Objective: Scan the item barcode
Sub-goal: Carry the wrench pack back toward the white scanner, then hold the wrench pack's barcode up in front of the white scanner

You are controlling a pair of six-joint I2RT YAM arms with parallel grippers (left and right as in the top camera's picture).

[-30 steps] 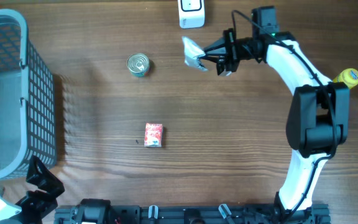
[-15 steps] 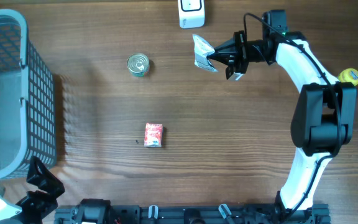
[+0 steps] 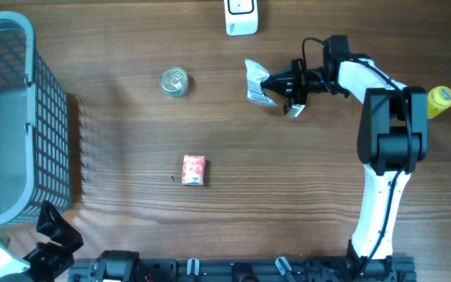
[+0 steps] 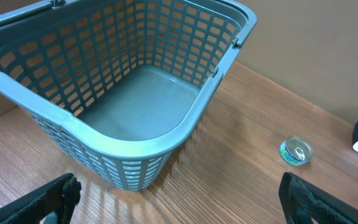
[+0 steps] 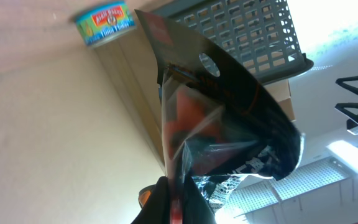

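right claw [image 3: 271,81] pressed together, pinching one edge of a foil pouch [image 3: 255,80] just past its fingertips. overhead, the pouch's long axis runs crosswise to the fingers. only the right wrist view shows its black and red print and round hang hole [image 5: 205,61]. beyond the pouch, one tuna can [image 3: 174,81]. off to the sides, one white scanner [image 3: 241,16] and one red carton [image 3: 193,170]. behind the claw, one yellow cap [image 3: 440,96]. farthest out, one grey basket [image 3: 52,125]. left claw [image 4: 179,186] spread wide.
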